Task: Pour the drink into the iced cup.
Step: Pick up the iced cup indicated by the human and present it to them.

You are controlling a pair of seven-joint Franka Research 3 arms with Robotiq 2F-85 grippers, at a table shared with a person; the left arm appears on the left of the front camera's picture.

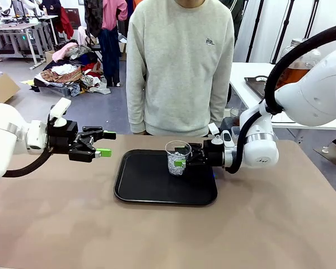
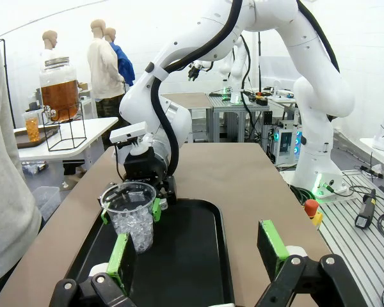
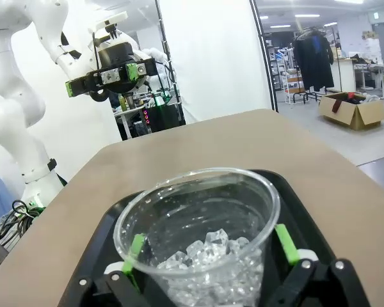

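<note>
The iced cup (image 1: 176, 150) is a clear plastic cup with ice in its bottom, standing upright on a black tray (image 1: 151, 188). My right gripper (image 1: 180, 161) reaches in from the right, open, with a green pad on either side of the cup (image 3: 198, 204); I cannot tell whether the pads touch it. My left gripper (image 1: 104, 143) hovers open and empty above the table, left of the tray. From the left wrist, the cup (image 2: 134, 224) stands just beyond my left fingers (image 2: 120, 252). The drink (image 1: 294, 72), amber liquid in a glass jar dispenser (image 2: 59, 89), stands on a white side table at the back right.
A person in a light sweatshirt (image 1: 179, 67) stands at the table's far edge, right behind the tray. A small cup of amber liquid (image 2: 32, 128) sits beside the dispenser. Bare brown tabletop (image 1: 168, 235) lies in front of the tray and on both sides.
</note>
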